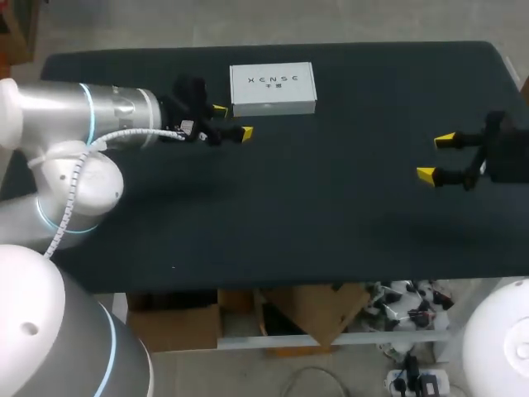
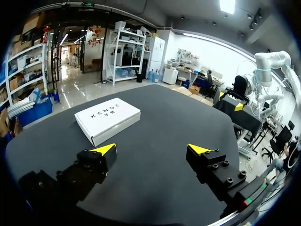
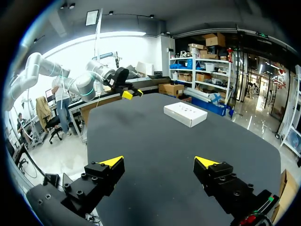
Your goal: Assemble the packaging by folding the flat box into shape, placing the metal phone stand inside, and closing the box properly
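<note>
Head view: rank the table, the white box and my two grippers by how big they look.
1. table: by far the largest.
2. white box.
3. left gripper and right gripper: about alike. The right one runs off the view's edge, so I won't rank them.

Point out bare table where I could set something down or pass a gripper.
Bare: the whole near half of the table, and the middle stretch between left gripper and right gripper. Also the far side right of the white box. Crowded only at the far edge, where the left gripper sits close beside the box.
</note>
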Tool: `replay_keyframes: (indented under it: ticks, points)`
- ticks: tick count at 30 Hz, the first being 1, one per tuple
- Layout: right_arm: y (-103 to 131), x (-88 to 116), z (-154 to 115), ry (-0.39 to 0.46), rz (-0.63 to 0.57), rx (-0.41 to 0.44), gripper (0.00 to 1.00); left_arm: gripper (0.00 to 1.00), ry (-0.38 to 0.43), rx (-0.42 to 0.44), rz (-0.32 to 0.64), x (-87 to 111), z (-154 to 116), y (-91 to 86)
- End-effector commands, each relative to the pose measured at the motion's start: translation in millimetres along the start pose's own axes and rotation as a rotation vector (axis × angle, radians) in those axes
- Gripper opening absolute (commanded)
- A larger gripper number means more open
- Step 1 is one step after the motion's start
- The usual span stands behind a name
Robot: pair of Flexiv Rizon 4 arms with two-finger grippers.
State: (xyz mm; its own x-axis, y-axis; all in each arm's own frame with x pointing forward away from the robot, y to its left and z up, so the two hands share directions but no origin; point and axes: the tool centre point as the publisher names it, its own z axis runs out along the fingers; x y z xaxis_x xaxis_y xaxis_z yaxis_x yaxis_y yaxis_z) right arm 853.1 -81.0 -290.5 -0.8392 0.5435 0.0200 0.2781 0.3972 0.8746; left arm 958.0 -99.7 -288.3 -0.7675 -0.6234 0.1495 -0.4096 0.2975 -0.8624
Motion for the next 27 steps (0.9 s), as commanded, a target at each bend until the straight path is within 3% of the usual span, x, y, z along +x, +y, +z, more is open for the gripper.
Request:
replay_keyframes:
  ticks: [1,7,8,10,18,27]
  points:
    - [-0.8,0.0,-0.9,0.002,-0.001,-0.005,1.00,1.00,-0.015,-0.004,0.000,1.7,-0.3,0.1]
    - [-0.8,0.0,-0.9,0.002,-0.001,-0.005,1.00,1.00,-0.015,-0.004,0.000,1.7,-0.3,0.1]
    - [-0.8,0.0,-0.9,0.002,-0.001,-0.005,1.00,1.00,-0.059,0.011,0.028,2.2,-2.7,-0.3]
    - [-0.8,0.0,-0.9,0.002,-0.001,-0.005,1.00,1.00,-0.045,0.036,0.055,2.1,-8.1,-1.1]
    - [-0.8,0.0,-0.9,0.002,-0.001,-0.005,1.00,1.00,-0.174,0.053,0.208,3.4,-24.2,3.4]
    - [-0.8,0.0,-0.9,0.002,-0.001,-0.005,1.00,1.00,-0.177,0.001,0.166,1.1,-39.7,4.7]
